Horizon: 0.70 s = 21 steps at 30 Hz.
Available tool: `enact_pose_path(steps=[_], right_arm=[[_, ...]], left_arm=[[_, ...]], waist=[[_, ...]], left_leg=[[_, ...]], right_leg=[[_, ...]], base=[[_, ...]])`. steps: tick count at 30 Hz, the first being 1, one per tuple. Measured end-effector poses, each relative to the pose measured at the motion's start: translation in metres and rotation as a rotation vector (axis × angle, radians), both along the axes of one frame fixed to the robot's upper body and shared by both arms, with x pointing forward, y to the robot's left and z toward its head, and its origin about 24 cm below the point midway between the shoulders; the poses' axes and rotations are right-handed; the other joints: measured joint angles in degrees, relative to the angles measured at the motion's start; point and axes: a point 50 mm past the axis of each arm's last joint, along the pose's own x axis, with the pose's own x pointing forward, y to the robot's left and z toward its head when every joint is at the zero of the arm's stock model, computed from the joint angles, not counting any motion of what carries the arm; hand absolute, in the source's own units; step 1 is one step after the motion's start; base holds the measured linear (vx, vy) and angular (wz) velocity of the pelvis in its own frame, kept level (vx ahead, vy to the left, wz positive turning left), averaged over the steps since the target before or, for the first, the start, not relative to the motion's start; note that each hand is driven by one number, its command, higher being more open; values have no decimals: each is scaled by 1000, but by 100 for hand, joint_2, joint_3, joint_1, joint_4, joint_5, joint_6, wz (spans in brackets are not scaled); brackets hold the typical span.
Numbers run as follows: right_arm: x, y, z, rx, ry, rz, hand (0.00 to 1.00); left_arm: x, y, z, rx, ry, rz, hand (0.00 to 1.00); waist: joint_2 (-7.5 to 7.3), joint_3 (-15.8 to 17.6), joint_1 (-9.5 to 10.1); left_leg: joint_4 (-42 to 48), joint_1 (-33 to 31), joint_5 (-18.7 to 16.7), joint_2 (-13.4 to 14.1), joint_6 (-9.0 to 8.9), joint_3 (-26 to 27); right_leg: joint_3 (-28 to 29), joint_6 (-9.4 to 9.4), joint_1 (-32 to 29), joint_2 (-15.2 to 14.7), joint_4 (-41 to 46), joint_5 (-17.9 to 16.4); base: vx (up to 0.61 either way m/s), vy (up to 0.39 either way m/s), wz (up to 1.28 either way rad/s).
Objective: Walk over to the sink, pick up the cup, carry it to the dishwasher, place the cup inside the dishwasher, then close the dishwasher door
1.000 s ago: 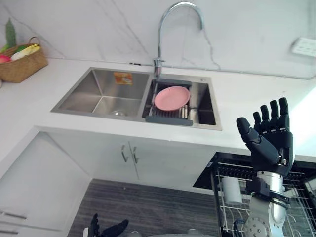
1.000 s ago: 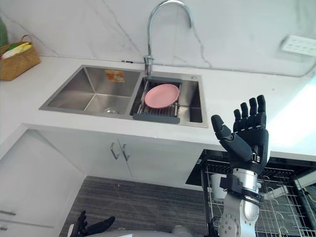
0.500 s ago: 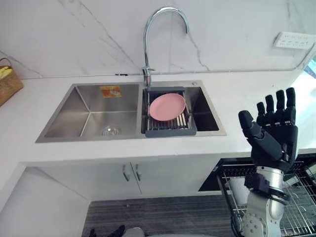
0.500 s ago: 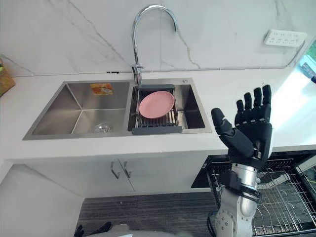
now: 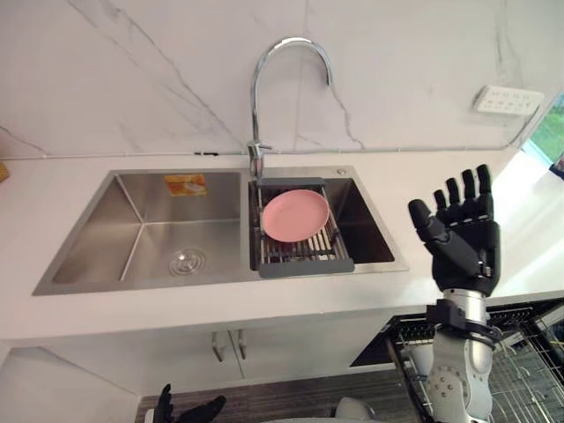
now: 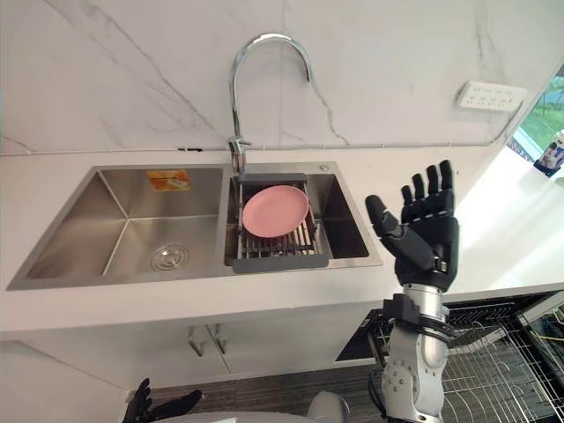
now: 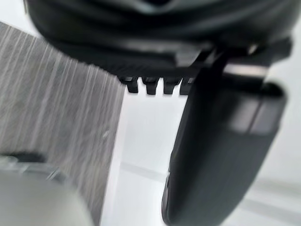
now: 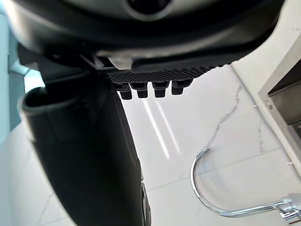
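Cup point(image 5: 421, 359): not certain. A pale rounded shape sits in the wire dishwasher rack point(image 5: 522, 370), at 9 o'clock of the right forearm and partly hidden by it; can't tell whether this is the cup. Neither hand holds anything.

Right hand point(image 5: 463, 238): raised upright at 3 o'clock of the sink point(image 5: 141, 238), in front of the counter's edge. Fingers straight and fanned apart, thumb standing out toward the sink, palm empty. The right wrist view shows the same, with fingertips in a row and the faucet's arch past them.

Left hand point(image 5: 189, 410): low at 6 o'clock of the head view, over the grey wood-grain floor point(image 5: 291, 401). Fingers loose and apart, nothing in them.

Sink: steel, two basins, set in a white counter point(image 5: 441, 176).
- Left basin is bare steel, with a round drain point(image 5: 186, 262) and an orange sticker point(image 5: 186, 184) on the far wall.
- A dark drain tray point(image 5: 304, 260) spans the right basin, with a pink plate point(image 5: 295, 214) lying in it, tilted.
- The curved chrome faucet point(image 5: 264, 88) rises at 12 o'clock between the basins.

Behind is a marbled white wall with a white socket strip point(image 5: 508, 100) at 2 o'clock. White cabinet doors point(image 5: 225, 346) sit under the sink. The dishwasher rack is pulled out at 5 o'clock.
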Motion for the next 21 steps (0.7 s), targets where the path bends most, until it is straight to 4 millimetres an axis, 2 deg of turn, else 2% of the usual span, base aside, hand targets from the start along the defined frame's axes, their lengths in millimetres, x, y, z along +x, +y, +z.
enact_pose_path(steps=[1,2,4,8,12,15,16,21], right_arm=[[1,1,1,-12,1,3,100],[4,-1,0,-20,12,-3,100],[4,-3,0,-30,23,-17,100],[5,-6,4,-177,47,-23,100],[16,-5,25,-586,39,7,100],[33,-5,58,-906,-48,12,100],[39,-2,70,-1006,-85,10,100],[51,8,97,-1308,-156,46,100]], left_arm=[[1,4,1,1,2,-25,100],[2,-4,0,-28,3,-30,100],[7,-8,0,-45,-17,-44,100],[11,-9,2,-47,-37,-44,100],[14,-9,2,-39,-41,-41,100],[11,-7,1,-33,-24,-42,100],[7,-5,0,-26,-4,-46,100],[-3,1,-3,-9,45,-27,100]], waist=[[-29,26,-8],[107,42,7],[216,46,4],[228,59,12],[232,161,95],[199,186,178],[187,216,178],[137,272,247]], left_leg=[[152,27,-182,52,-198,-110],[186,43,-224,284,-252,-221],[132,89,-237,492,-310,-319],[-68,187,-150,647,-448,-338],[-87,249,-61,587,-465,-373],[-165,251,-51,524,-446,-398],[-179,250,-38,520,-424,-428],[-204,215,-18,551,-398,-484]], right_leg=[[77,216,209,77,-474,500],[21,161,371,308,-707,536],[-86,113,541,547,-982,569],[-116,54,746,792,-1449,769],[-124,98,1291,859,-2502,1367],[-139,96,1547,846,-3158,1758],[-159,86,1552,843,-3161,1765],[-236,54,1544,888,-3188,1786]], base=[[158,-254,-7],[151,-247,-10],[108,-209,-8],[46,-108,-8],[-28,20,-3],[-66,18,1],[-72,-16,8],[-48,-36,5]])
